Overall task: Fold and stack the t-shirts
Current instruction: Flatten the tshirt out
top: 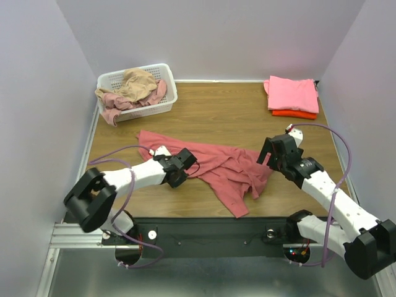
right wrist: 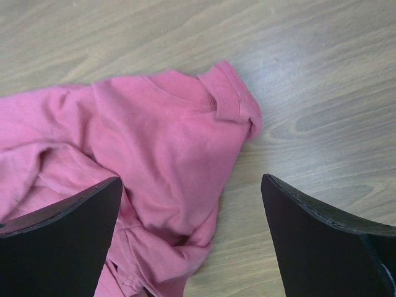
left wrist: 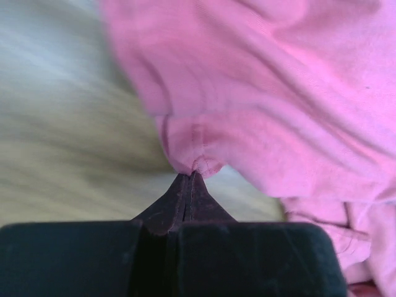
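Note:
A dusty red t-shirt [top: 223, 168] lies crumpled across the middle of the wooden table. My left gripper [top: 184, 168] is shut on a hem of the dusty red t-shirt [left wrist: 198, 162] at its left part. My right gripper [top: 267, 158] is open and empty just above the shirt's right edge; the shirt [right wrist: 154, 142] lies below and left of its fingers [right wrist: 68, 223]. A folded bright pink t-shirt [top: 292, 93] lies on a folded orange-red t-shirt [top: 294, 114] at the back right. A tan t-shirt [top: 136, 83] and a pale rose t-shirt [top: 117, 105] lie in the basket.
A white lattice basket [top: 162, 105] stands at the back left. Grey walls close in the table on three sides. A black rail [top: 210, 232] runs along the near edge by the arm bases.

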Controlling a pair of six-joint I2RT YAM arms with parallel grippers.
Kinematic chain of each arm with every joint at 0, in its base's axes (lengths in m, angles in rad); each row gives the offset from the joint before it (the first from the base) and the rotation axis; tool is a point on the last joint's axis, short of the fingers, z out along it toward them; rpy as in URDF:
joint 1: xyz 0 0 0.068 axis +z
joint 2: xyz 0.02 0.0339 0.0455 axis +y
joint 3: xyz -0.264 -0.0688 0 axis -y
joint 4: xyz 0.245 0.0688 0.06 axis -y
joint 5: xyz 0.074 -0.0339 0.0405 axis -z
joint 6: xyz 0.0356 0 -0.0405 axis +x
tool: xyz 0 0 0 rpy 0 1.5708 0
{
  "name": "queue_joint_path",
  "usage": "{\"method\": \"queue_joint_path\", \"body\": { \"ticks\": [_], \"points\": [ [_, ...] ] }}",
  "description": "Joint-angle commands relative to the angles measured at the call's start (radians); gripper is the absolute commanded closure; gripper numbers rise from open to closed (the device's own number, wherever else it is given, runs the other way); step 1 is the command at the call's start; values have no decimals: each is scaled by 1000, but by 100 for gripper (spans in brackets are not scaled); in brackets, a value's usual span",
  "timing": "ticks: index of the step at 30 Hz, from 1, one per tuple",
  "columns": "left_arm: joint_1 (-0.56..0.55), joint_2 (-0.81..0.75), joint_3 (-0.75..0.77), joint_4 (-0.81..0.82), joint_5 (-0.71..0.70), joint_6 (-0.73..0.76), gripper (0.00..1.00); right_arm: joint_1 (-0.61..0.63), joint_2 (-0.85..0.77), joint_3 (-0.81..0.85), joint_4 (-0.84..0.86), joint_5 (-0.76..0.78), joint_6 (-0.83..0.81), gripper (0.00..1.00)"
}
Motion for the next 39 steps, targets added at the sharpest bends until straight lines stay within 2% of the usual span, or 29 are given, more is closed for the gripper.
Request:
{"method": "queue_joint_path", "body": {
  "ticks": [1, 9, 11, 12, 14, 19, 24, 28, 33, 35, 37, 39],
  "points": [
    [-9, -219, -13, -158, -170, 6, 100, 2, 6, 77, -5, 80, -2, 0],
    [-9, -558, -65, -63, -210, 110, 100, -10, 187, 149, -5, 140, 13, 0],
    [-9, -644, -75, -55, -227, 118, 100, -18, 233, 164, -7, 159, 24, 4],
    [-7, -667, -80, -58, -235, 119, 100, -25, 276, 168, -5, 172, 31, 9],
    [-9, -720, -77, -80, -258, 119, 100, -47, 311, 178, -5, 177, 42, 10],
    [-7, -761, -63, -127, -275, 115, 100, -77, 426, 198, 13, 171, 50, 19],
    [-9, -787, -45, -170, -296, 101, 100, -90, 448, 166, 61, 136, 58, 21],
    [-7, -812, -43, -193, -316, 88, 100, -100, 449, 157, 85, 136, 56, 28],
    [-9, -835, -42, -227, -330, 64, 100, -128, 486, 163, 127, 107, 50, 31],
    [-7, -843, -40, -238, -334, 58, 100, -131, 495, 158, 128, 102, 54, 35],
    [-9, -850, -39, -253, -339, 49, 100, -133, 494, 152, 133, 100, 61, 46],
    [-7, -859, -40, -262, -344, 47, 100, -134, 489, 145, 134, 99, 58, 52]
  ]
}}
